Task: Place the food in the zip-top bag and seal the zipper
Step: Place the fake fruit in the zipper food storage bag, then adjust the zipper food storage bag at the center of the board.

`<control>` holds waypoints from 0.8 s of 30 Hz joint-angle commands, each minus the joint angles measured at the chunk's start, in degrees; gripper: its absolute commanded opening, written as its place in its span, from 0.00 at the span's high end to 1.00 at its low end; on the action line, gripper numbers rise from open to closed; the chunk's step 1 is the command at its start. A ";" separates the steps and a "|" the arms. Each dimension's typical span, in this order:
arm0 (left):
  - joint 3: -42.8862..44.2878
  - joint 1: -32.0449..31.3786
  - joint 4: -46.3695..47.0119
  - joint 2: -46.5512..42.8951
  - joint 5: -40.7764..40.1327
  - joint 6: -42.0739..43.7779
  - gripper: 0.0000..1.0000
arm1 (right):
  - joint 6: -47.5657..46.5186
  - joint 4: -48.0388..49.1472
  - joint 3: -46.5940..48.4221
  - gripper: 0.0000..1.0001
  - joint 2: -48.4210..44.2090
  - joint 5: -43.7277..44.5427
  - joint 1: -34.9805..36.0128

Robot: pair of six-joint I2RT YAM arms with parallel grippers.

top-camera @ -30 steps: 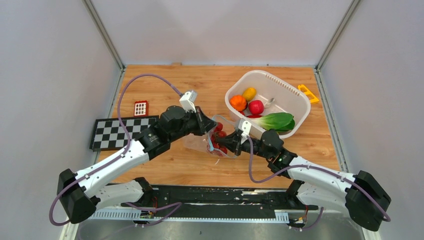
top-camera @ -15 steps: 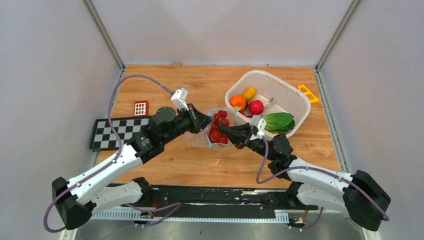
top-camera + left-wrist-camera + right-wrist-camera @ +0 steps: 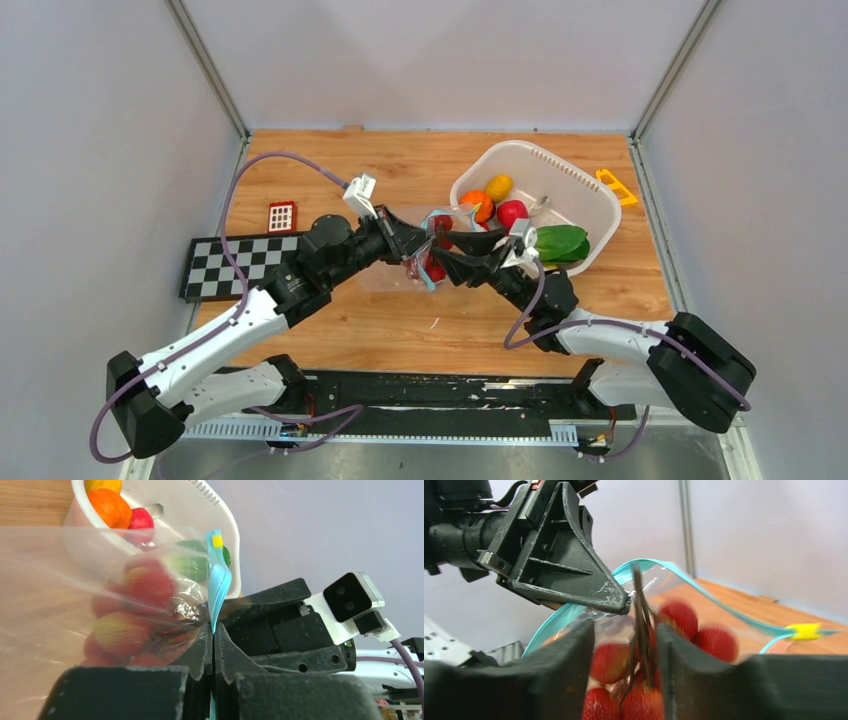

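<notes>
One piece of food is going in so far. At the left, the left jaws are staying clamped fully shut, their fingertips (image 3: 202,649) pinching the thin teal zipper (image 3: 219,582) and holding up the mouth of the zip-top bag (image 3: 385,278), while its clear, crinkly body is hanging over the wooden surface (image 3: 330,170).

Inside the glossy film, the red lychee bunch (image 3: 606,662) is hanging as a knobbly cluster of bumpy round fruits on a thin dark stem.

Half a second ago the right jaws were closed on that bunch. Now they are parting, their matte black fingers (image 3: 579,650) standing a little way apart with the stem between them, seemingly no longer pinched. By my reading, the bunch is being let go into the bag, so the first delivery is nearly finishing.

Further right, the white plastic basket (image 3: 565,185) is holding the orange tangerine (image 3: 477,205), the yellow lemon (image 3: 498,187) and the red apple (image 3: 512,213), all round and shiny, beside a leafy green vegetable (image 3: 555,243). Those are waiting, and the zipper is gaping unsealed.
</notes>
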 commanded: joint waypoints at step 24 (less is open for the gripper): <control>1.83 2.50 -7.18 -0.88 -5.73 2.32 1.00 | 9.30 -82.84 22.53 0.39 -14.96 8.33 -0.15</control>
